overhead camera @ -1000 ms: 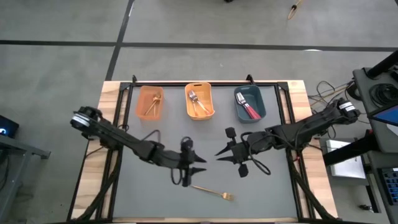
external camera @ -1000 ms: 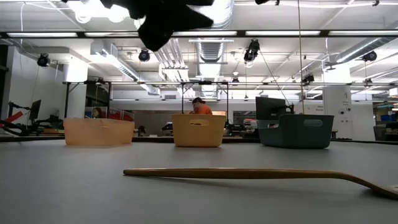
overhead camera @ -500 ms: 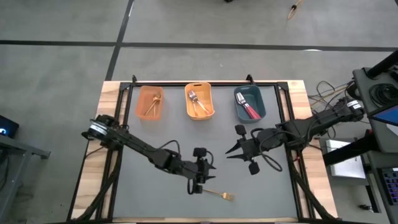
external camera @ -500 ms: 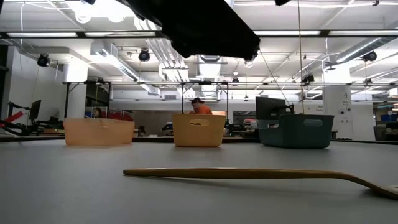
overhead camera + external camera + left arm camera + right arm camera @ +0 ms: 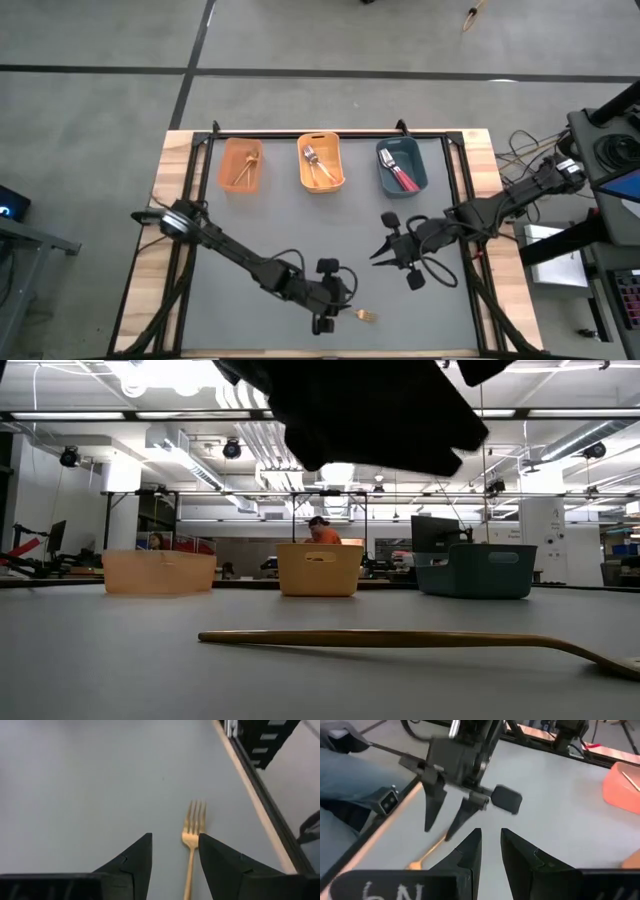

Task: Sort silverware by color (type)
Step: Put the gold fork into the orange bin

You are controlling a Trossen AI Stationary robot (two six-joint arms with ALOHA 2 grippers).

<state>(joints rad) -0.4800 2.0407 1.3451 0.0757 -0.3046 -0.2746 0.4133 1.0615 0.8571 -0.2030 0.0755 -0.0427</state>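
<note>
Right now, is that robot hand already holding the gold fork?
No. The left gripper is open above the gold fork, which lies flat on the gray table.

The high camera looks straight down on the whole table (image 5: 330, 230); the low one sits at tabletop level (facing the room); the left wrist camera looks closely at the gold fork (image 5: 192, 851), the right one at the left gripper.

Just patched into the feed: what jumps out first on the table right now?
A lone slim gold fork lies on the grey mat near the front edge, with the left gripper poised open right over it. Along the back edge, three small rectangular bins already hold forks, while the right gripper hovers mid-table.
</note>
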